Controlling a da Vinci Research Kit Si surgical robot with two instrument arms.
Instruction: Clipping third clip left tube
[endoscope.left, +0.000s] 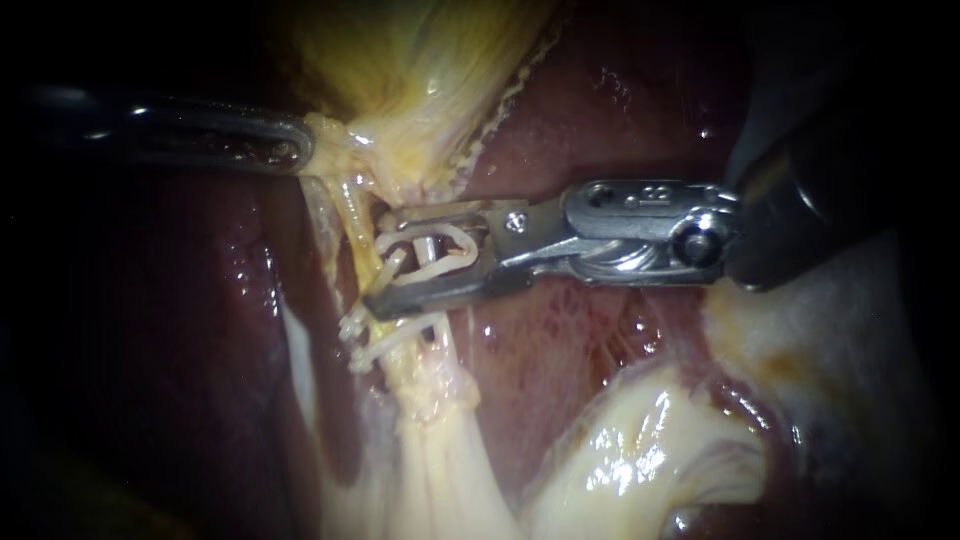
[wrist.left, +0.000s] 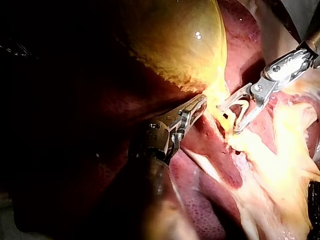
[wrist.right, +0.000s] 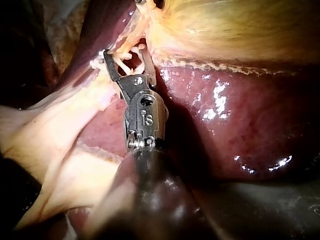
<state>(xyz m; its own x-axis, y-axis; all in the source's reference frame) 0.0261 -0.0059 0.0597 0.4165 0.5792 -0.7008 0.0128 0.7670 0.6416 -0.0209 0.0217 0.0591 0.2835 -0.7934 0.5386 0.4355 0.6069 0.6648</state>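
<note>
My right instrument (endoscope.left: 378, 260) comes in from the right, and its jaws stand wide apart with their tips at a thin yellowish tube (endoscope.left: 358, 215) below the gallbladder (endoscope.left: 400, 60). They hold an open white clip (endoscope.left: 432, 248) that is not yet round the tube. Just below the lower jaw, two white clips (endoscope.left: 385, 338) sit across the same tube. My left instrument (endoscope.left: 292, 148) reaches in from the left, jaws shut on the yellow tissue at the gallbladder's neck. The left wrist view shows the left instrument (wrist.left: 194, 106) beside the right instrument (wrist.left: 231, 117). In the right wrist view the right instrument (wrist.right: 125, 54) points its open jaws at the tube.
Dark red liver (endoscope.left: 600, 100) lies behind and to both sides of the tube. Glistening pale fatty tissue (endoscope.left: 640, 450) bulges under the right instrument's shaft. The tube's lower stretch fans out into whitish strands (endoscope.left: 430, 440).
</note>
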